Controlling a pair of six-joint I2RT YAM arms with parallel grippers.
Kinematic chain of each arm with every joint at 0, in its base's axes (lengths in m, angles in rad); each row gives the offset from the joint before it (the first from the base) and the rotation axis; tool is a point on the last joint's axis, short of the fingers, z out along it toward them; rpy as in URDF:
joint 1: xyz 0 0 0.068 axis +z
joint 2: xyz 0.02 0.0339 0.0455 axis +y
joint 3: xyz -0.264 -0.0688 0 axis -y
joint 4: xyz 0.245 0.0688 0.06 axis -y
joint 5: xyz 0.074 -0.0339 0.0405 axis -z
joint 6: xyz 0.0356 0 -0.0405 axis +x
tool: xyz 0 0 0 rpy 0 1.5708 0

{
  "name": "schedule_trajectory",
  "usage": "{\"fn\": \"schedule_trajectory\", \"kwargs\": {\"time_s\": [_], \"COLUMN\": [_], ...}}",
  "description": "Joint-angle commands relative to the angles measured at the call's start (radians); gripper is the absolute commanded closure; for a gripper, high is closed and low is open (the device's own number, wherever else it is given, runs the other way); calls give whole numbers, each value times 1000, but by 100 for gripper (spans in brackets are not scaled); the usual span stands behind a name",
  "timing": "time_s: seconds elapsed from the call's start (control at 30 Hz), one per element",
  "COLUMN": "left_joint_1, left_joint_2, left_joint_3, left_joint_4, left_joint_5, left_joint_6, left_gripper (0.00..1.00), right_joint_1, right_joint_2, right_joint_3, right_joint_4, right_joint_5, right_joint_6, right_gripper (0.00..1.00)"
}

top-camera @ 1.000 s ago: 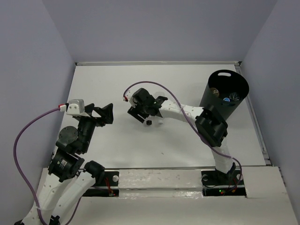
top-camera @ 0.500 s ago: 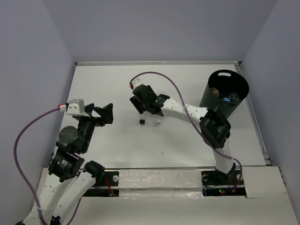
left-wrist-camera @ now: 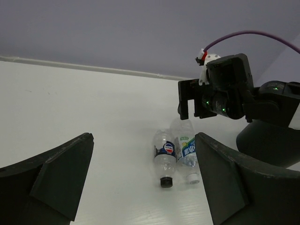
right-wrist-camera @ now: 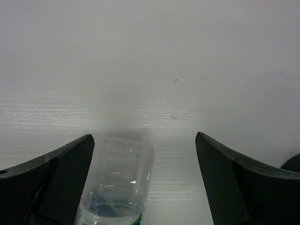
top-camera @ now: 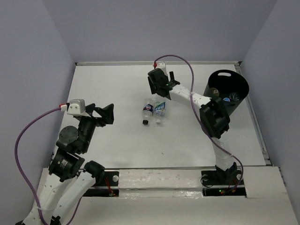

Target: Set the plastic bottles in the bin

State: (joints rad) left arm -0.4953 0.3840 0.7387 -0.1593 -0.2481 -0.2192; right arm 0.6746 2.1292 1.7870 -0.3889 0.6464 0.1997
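Right pincer [right-wrist-camera: 144, 137] wide open, empty, pulled back to upper centre. Two clear plastic bottles [top-camera: 147, 112] now uncovered mid-surface [top-camera: 108, 84], both still outside tall black cylindrical bin [top-camera: 207, 93]. Left pincer [left-wrist-camera: 143, 136] open, empty.

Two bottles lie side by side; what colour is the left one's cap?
The cap is black, clearest in the left wrist view.

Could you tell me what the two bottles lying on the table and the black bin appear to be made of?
The dark-capped bottle and the white-capped bottle look like thin clear plastic, glossy: the white table shows through their walls. The bin seems opaque black plastic, smooth and slightly shiny, though the look leaves that open.
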Motion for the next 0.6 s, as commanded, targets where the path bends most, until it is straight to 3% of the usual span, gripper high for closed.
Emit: {"fn": "schedule_trajectory", "kwargs": {"time_s": [0.0,0.2,0.57], "left_joint_1": [4,6,6], "left_joint_2": [3,7,13], "left_joint_3": [-9,-9,-9], "left_joint_4": [52,52,55], "left_joint_5": [13,21,33], "left_joint_6": [-2,-2,-3], "left_gripper": [1,1,1], "right_joint_1": [26,17,8], "right_joint_2": [55,78,66], "right_joint_3": [64,81,-28], "right_joint_4": [-24,-24,-25], "right_joint_5": [-72,-119,-63], "right_joint_6": [50,101,150], "right_gripper": [5,3,3]}}
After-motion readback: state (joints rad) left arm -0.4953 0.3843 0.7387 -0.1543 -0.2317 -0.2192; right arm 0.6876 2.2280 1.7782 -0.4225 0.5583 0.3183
